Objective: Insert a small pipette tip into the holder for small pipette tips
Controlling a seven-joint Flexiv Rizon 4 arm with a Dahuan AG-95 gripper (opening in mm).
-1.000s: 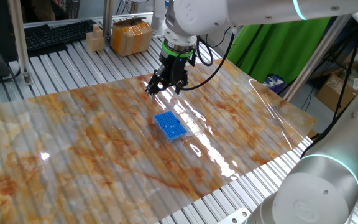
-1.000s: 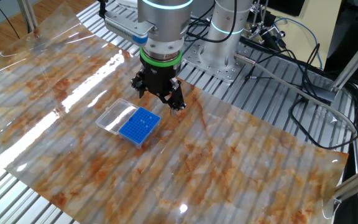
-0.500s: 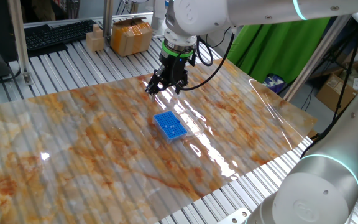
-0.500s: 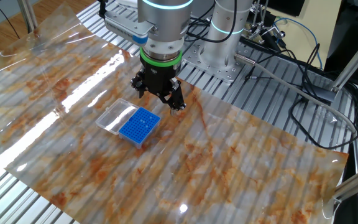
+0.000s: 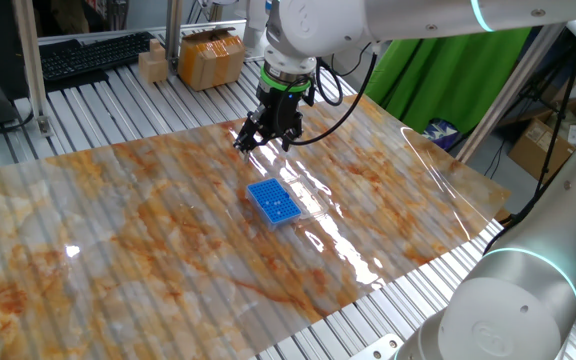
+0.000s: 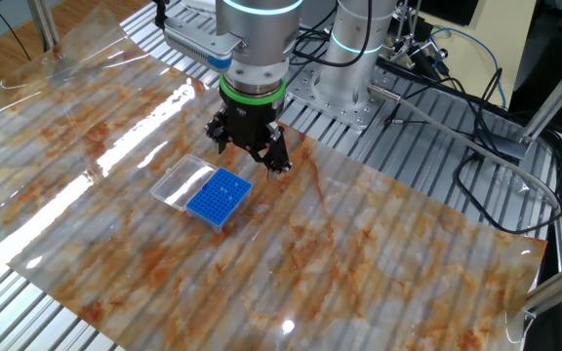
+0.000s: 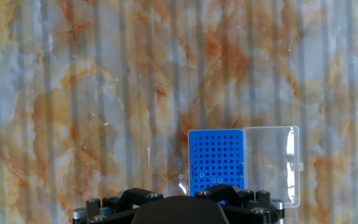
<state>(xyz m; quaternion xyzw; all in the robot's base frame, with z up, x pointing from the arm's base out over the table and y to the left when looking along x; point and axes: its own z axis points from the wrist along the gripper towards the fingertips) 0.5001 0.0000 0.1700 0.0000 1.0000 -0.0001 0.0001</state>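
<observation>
The holder for small pipette tips (image 5: 273, 202) is a small bright blue rack with a fine grid of holes, lying on the marbled mat. It also shows in the other fixed view (image 6: 219, 196) and in the hand view (image 7: 215, 160), with its clear lid (image 7: 271, 165) hinged open beside it. My gripper (image 6: 251, 156) hangs well above the mat, beyond the rack, its fingers spread and nothing seen between them. It also shows in one fixed view (image 5: 265, 141). A thin clear sliver (image 7: 148, 155), possibly a small pipette tip, lies on the mat left of the rack. Only the gripper's black body (image 7: 179, 210) shows in the hand view.
The marbled plastic sheet (image 5: 168, 240) covers a slatted aluminium table. Cardboard boxes (image 5: 210, 58) and a keyboard (image 5: 93, 55) sit at the far edge. A second arm's base (image 6: 354, 58) and cables (image 6: 496, 175) stand behind my gripper.
</observation>
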